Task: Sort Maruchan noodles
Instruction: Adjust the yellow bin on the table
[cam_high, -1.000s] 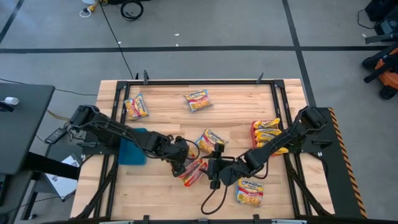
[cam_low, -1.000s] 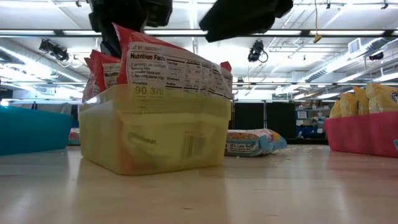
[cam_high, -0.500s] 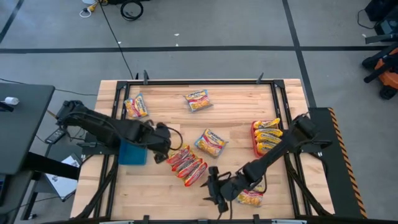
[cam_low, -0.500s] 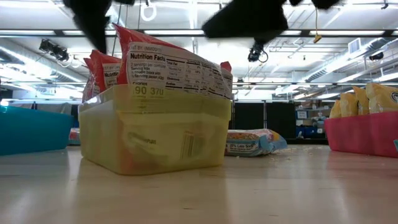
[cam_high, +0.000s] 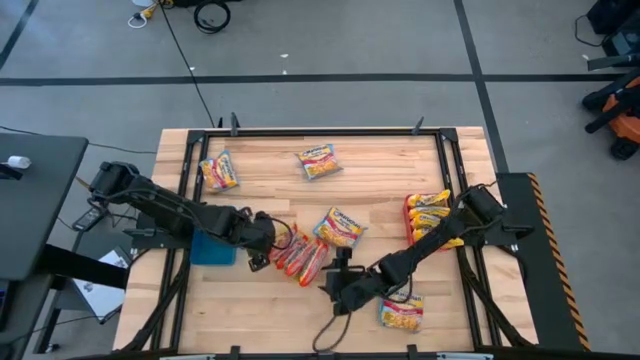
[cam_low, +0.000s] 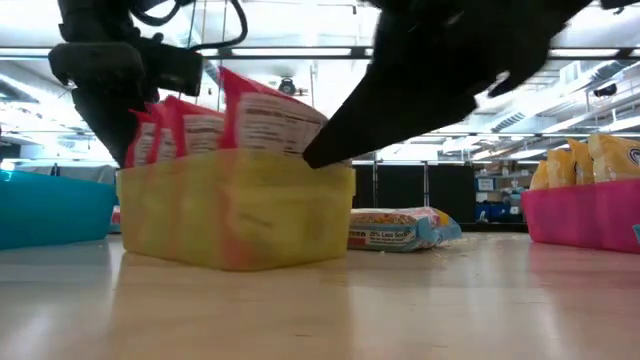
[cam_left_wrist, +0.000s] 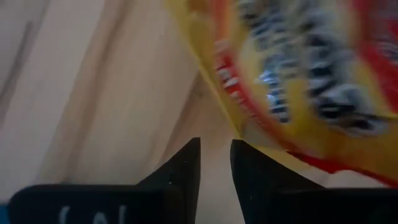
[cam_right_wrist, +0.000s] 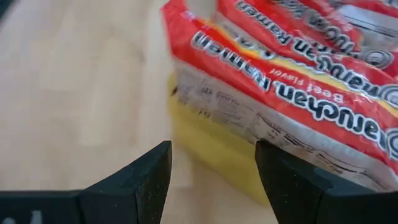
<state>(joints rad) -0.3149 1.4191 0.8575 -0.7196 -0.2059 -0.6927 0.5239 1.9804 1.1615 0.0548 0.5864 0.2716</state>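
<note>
A yellow tray (cam_low: 230, 215) sits on the table at the near middle, with several red Maruchan packets (cam_high: 298, 254) standing on edge in it. My left gripper (cam_high: 258, 258) points down at the tray's left side. Its fingers (cam_left_wrist: 186, 165) keep a narrow gap with nothing between them. My right gripper (cam_high: 333, 289) is open and slants down at the tray's near right corner (cam_right_wrist: 208, 146), which lies just past its fingers. Loose packets lie flat at the far left (cam_high: 218, 170), at the far middle (cam_high: 318, 160), at the centre (cam_high: 340, 228) and at the near right (cam_high: 402, 312). My left gripper has one finger right beside the yellow tray's rim (cam_left_wrist: 239, 127); I cannot tell whether it touches. My right gripper comes at the tray's near right corner (cam_right_wrist: 186, 124) slanting down from the near right, fingers wide; I cannot tell whether a finger (cam_right_wrist: 280, 168) touches the tray or a packet.
A blue tray (cam_high: 212, 246) lies just left of my left gripper. A red tray (cam_high: 412, 222) with yellow packets standing on edge in it is at the right. A black cable loops near the table's front edge (cam_high: 335, 330).
My left gripper has left its place over the yellow tray, gone toward the table's left edge and sunk beside the tray's left side. My right gripper drew back toward the near edge, then came down at the tray's near right corner. The tray has slid a little toward the far left.
</note>
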